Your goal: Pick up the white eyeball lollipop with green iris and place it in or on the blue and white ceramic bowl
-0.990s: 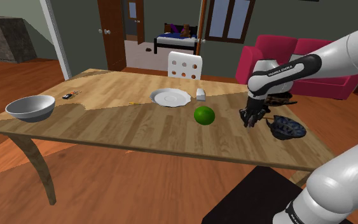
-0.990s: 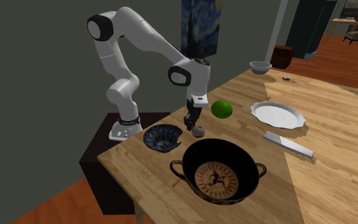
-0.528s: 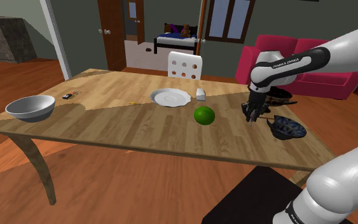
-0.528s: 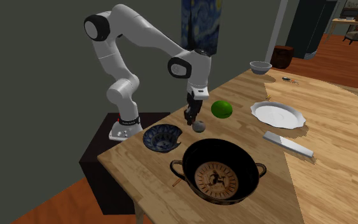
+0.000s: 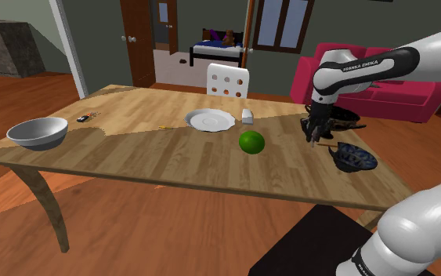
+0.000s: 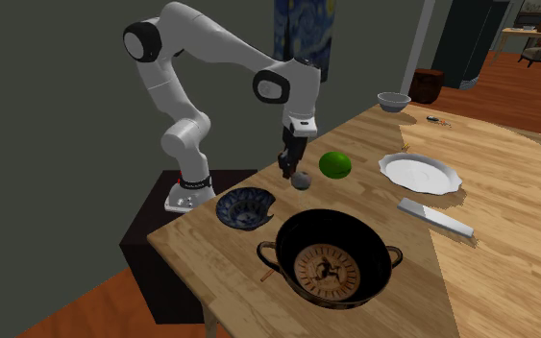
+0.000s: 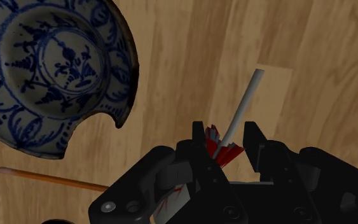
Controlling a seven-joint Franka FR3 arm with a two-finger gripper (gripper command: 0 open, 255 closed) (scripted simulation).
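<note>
My gripper (image 6: 292, 169) hangs above the table, shut on the eyeball lollipop (image 6: 302, 180), whose greyish ball shows just below the fingers. In the wrist view the lollipop (image 7: 222, 151) sits clasped between the fingers (image 7: 255, 139), showing red streaks and a pale stick pointing away from the hand. The blue and white bowl (image 7: 41, 76), with a chipped rim, lies on the wood off to one side of the gripper. In the shoulder view the gripper (image 5: 314, 139) is a little to the left of the bowl (image 5: 354, 157). In the second exterior view the bowl (image 6: 244, 207) stands near the table's corner.
A large black two-handled bowl (image 6: 331, 257) stands close to the small bowl. A green lime (image 6: 334, 164), a white plate (image 6: 419, 172) and a grey bar (image 6: 435, 217) lie further along the table. A grey bowl (image 5: 37, 132) sits at the far end. A thin orange stick (image 7: 50, 180) lies on the wood.
The gripper has risen from the table with the lollipop in it; the ball now hangs higher above the wood. The bowl and the other things have not moved.
</note>
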